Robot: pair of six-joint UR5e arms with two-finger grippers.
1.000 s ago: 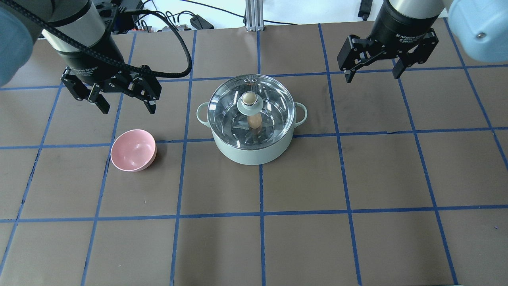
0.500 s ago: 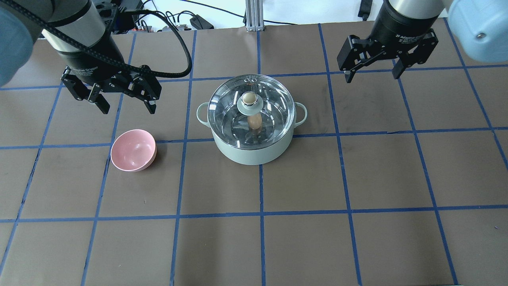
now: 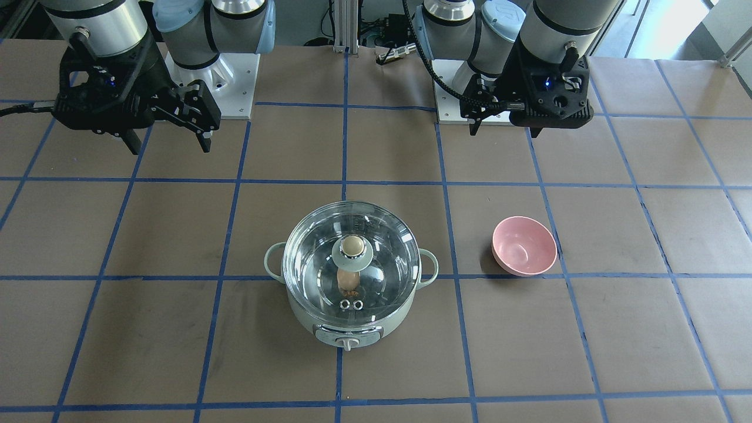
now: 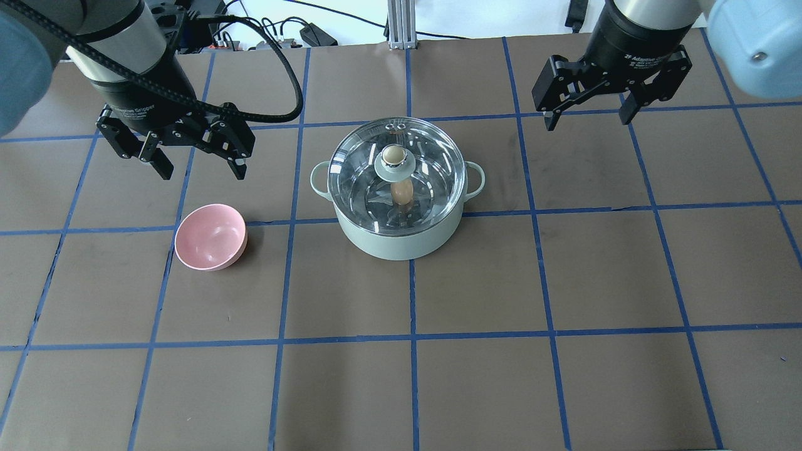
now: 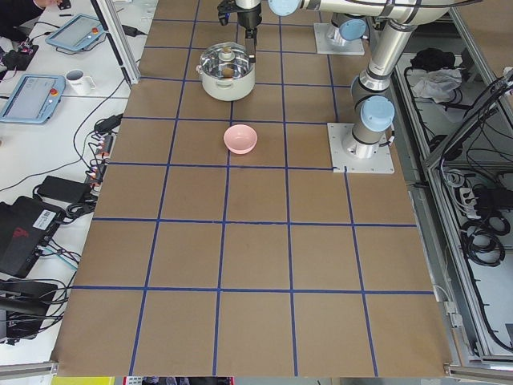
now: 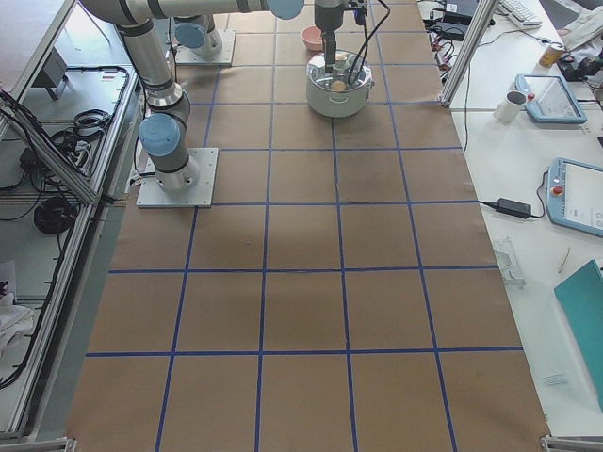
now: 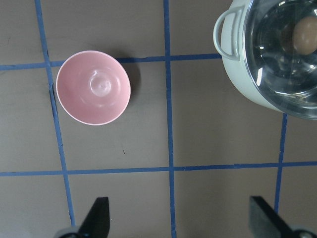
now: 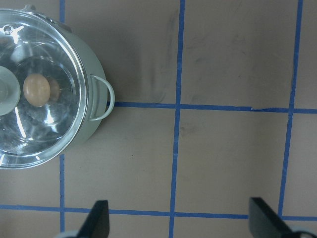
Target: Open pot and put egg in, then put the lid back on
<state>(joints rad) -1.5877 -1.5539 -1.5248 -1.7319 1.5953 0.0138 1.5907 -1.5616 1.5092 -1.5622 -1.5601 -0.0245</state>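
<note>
The mint-green pot (image 4: 401, 241) stands mid-table with the glass lid (image 4: 432, 156) seated on it, tan knob (image 4: 393, 153) on top. The egg (image 4: 401, 191) lies inside the pot, seen through the glass; it also shows in the front view (image 3: 348, 281) and the right wrist view (image 8: 37, 89). My left gripper (image 4: 203, 169) hangs open and empty to the pot's left, above the table. My right gripper (image 4: 588, 119) hangs open and empty behind and right of the pot. Neither touches the pot or lid.
An empty pink bowl (image 4: 210, 237) sits left of the pot, below my left gripper, and shows in the left wrist view (image 7: 93, 87). The table is brown paper with a blue tape grid. Cables lie along the far edge (image 4: 276, 37).
</note>
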